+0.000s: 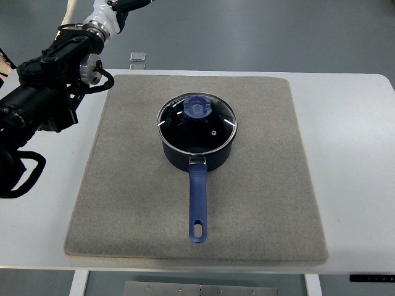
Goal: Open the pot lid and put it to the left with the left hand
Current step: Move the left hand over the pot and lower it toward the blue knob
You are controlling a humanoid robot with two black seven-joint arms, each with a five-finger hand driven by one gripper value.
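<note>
A dark blue saucepan (pixel 197 154) stands in the middle of a grey mat (pixel 259 203). Its long blue handle (pixel 197 206) points toward the near edge. A glass lid (pixel 197 123) with a blue knob (pixel 198 107) sits shut on the pot. My left arm (pixel 49 86) comes in from the left edge and rises to the top edge, well to the upper left of the pot. Its hand (pixel 126 5) is mostly cut off by the top edge and is apart from the lid.
The mat lies on a white table (pixel 352 154), with bare mat on every side of the pot. A small clear block (pixel 138 57) sits at the table's far edge, near the arm's wrist. Grey floor shows beyond.
</note>
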